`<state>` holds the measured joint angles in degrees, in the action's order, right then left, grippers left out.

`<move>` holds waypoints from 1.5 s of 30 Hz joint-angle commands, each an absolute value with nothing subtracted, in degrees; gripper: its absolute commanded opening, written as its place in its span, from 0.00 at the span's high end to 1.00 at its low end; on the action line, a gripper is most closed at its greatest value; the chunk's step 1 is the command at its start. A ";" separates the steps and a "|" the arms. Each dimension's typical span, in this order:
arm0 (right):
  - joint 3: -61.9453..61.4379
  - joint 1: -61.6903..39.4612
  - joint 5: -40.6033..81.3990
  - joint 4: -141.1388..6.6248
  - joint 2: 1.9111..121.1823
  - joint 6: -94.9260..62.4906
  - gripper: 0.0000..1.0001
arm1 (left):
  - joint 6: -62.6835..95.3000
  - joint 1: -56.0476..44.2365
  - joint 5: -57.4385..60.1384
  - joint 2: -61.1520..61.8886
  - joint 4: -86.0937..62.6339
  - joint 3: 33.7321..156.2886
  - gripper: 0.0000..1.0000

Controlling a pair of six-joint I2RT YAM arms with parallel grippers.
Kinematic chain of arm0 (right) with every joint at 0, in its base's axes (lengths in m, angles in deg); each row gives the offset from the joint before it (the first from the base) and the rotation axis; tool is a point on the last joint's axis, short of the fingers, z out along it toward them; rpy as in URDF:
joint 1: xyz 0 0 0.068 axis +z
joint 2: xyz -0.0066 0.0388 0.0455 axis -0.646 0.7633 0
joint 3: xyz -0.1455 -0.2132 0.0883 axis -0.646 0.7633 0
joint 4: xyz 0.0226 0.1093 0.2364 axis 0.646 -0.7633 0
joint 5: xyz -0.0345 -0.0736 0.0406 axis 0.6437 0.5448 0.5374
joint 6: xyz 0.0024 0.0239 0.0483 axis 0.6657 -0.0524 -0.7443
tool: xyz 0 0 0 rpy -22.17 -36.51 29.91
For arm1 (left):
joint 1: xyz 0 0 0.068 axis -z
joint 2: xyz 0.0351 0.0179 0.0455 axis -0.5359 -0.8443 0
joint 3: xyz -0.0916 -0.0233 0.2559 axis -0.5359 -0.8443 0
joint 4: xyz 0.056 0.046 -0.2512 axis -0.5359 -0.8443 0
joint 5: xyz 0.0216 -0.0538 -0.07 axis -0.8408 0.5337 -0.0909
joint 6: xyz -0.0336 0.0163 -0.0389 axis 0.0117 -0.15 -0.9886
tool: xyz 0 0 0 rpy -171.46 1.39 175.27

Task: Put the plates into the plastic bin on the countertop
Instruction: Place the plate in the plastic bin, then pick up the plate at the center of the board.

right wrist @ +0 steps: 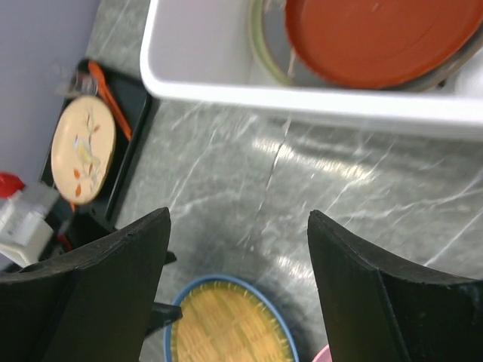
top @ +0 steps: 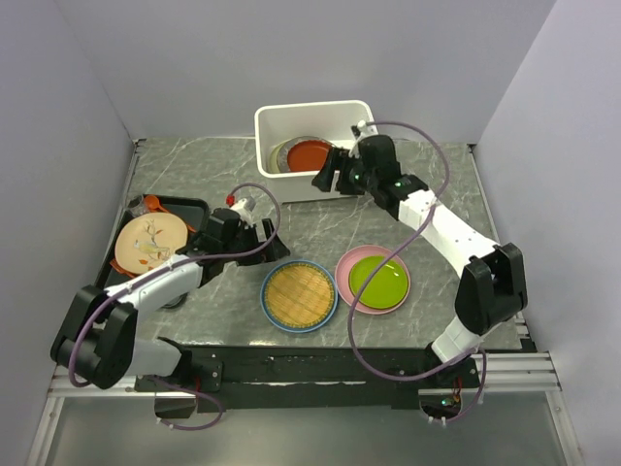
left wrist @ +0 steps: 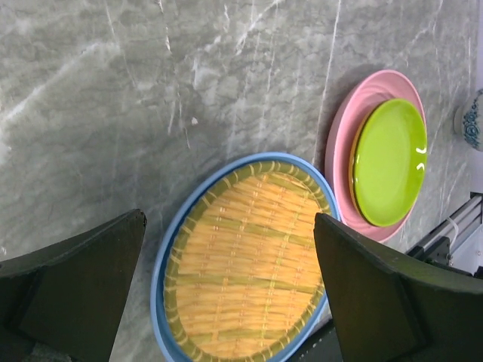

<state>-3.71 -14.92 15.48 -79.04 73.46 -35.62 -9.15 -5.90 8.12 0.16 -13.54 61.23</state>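
The white plastic bin (top: 277, 116) stands at the back of the countertop (top: 194, 175). It holds a red plate (top: 310, 153) on top of a grey one. A yellow woven disc (top: 299, 295) lies on a blue plate (top: 269, 309) at the front centre. A lime green plate (top: 378, 279) lies on a pink plate (top: 347, 262) to its right. My left gripper (top: 260, 233) is open and empty, up and left of the woven disc (left wrist: 245, 264). My right gripper (top: 330, 180) is open and empty above the bin's front wall (right wrist: 302, 98); the red plate (right wrist: 377, 38) shows beyond it.
A flat black tray (top: 194, 209) at the left holds a peach flower-patterned plate (top: 150, 243) and an orange utensil (top: 155, 204). A small blue-and-white bowl (left wrist: 472, 121) shows at the right edge of the left wrist view. Walls close in the left, back and right sides.
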 commanded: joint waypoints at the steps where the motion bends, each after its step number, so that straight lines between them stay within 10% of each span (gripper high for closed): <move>1: 0.40 -13.44 14.33 -76.51 70.12 -36.65 0.20 | -7.97 -5.33 7.33 3.26 -17.52 62.74 0.01; 45: 24.75 -10.01 8.44 -69.38 62.91 -40.61 0.21 | -5.33 2.93 3.99 -4.11 -27.02 65.56 0.05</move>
